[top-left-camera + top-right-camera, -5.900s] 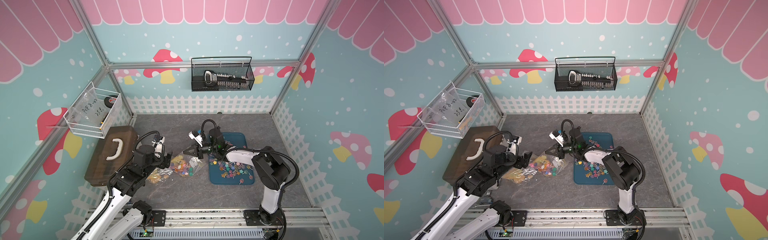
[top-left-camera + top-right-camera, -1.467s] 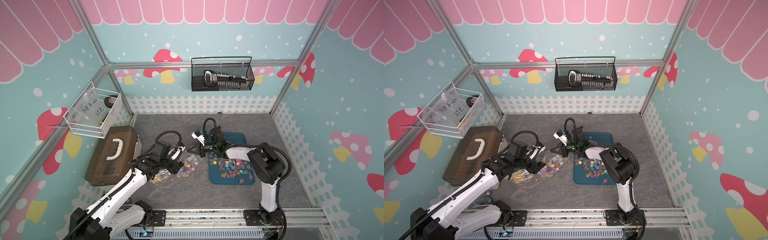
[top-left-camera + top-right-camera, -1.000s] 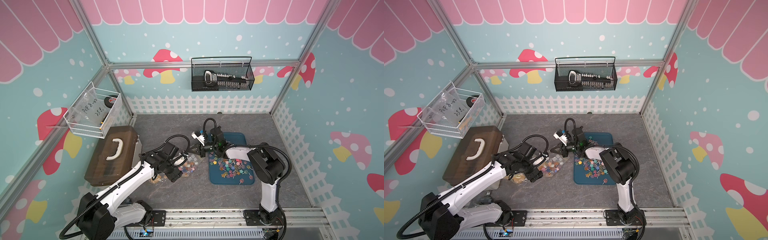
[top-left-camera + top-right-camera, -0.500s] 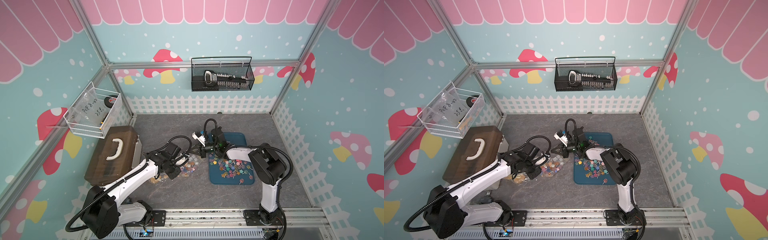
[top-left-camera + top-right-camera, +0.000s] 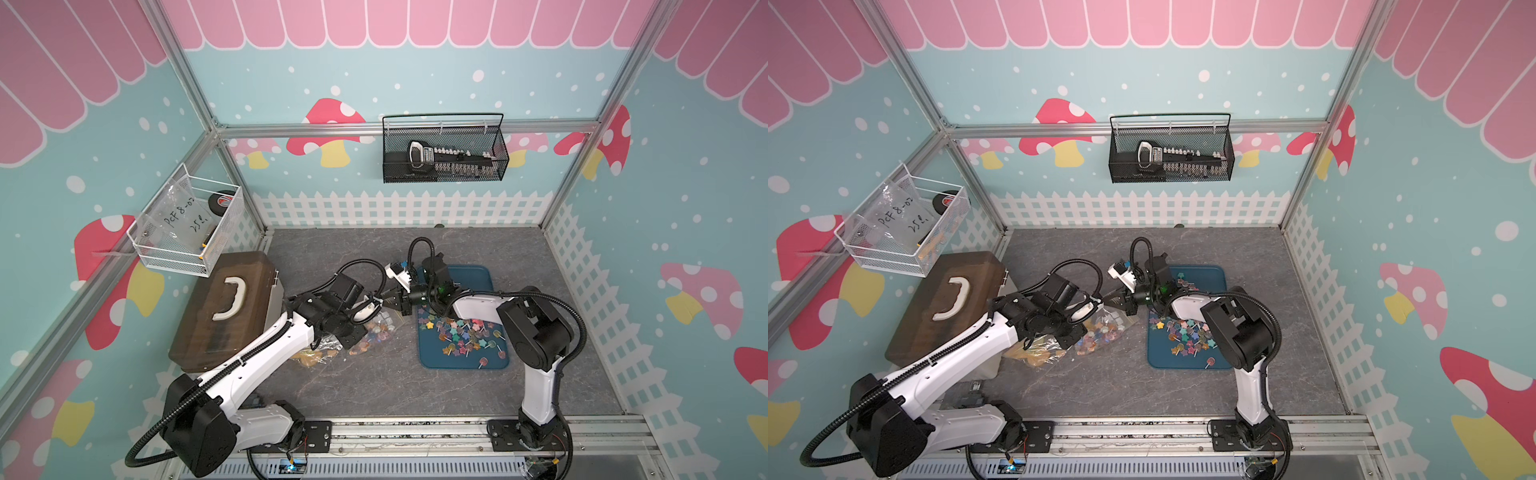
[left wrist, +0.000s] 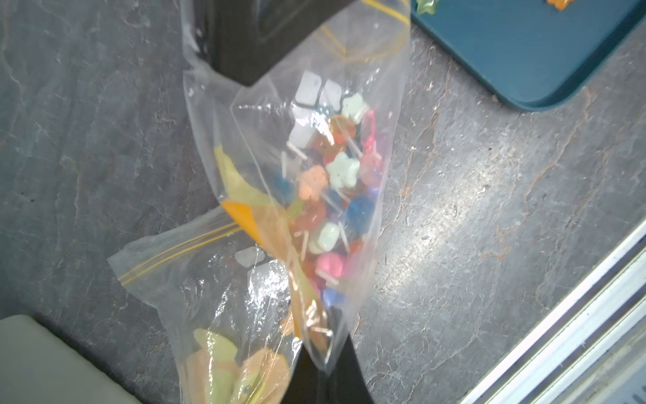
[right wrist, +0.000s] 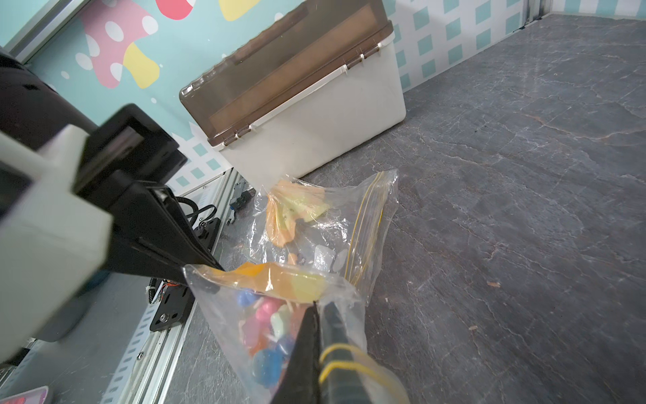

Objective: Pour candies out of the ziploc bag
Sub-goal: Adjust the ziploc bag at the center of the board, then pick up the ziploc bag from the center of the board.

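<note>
The ziploc bag [image 6: 265, 115] is thin, clear plastic film, glossy and creased, and its candies [image 6: 344, 171] look translucent and shiny on matt white sticks. The tray [image 5: 451, 359] is smooth dark-blue plastic with a soft sheen, and the tabletop [image 5: 374, 386] is matt grey with a veined, stone-like finish. The storage box [image 7: 314, 133] has a matt cream plastic body and a glossy, smoky-brown see-through lid [image 7: 279, 66], and the wall basket [image 5: 444, 176] is black metal mesh.
</note>
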### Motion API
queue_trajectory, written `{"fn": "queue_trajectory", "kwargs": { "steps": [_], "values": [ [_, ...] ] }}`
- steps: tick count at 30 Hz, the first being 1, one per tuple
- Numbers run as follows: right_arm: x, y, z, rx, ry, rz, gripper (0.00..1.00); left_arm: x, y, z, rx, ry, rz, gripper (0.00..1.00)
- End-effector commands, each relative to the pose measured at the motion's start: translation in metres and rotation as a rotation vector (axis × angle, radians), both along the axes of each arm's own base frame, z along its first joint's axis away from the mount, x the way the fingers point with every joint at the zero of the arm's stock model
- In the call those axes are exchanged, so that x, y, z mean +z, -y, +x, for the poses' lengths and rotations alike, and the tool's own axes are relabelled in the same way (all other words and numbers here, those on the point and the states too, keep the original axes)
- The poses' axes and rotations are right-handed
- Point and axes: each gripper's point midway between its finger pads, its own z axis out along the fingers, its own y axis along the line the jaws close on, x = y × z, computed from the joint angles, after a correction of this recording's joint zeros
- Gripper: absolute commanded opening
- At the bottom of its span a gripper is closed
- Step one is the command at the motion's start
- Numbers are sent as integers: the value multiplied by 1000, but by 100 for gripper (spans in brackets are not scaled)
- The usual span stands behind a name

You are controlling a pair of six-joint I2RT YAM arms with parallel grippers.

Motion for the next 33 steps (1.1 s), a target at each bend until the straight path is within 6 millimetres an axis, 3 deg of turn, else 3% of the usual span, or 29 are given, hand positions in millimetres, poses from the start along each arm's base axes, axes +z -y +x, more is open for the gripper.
{"fn": "queue_trajectory", "kwargs": {
  "steps": [1,6,7,11,14,19,23,33],
  "values": [
    [10,2,-3,6,49,19,0,9,13,8,-32,14,-26,0],
    [8,6,-3,-1,47,14,0,-10,11,10,-25,-10,9,0],
    [7,6,-4,-1,46,14,0,-13,9,11,-14,-4,15,9],
    [6,8,-3,-4,43,11,0,-21,6,8,-9,-7,23,25],
    [7,8,-4,-2,46,12,0,-18,1,9,6,14,33,50],
    [8,8,-4,-2,49,14,0,-8,-6,8,14,60,39,70],
    [8,8,-4,-2,53,14,0,-17,-5,2,6,12,45,73],
    [7,9,-4,-5,51,10,0,-43,3,2,3,-70,61,66]
  ]
}}
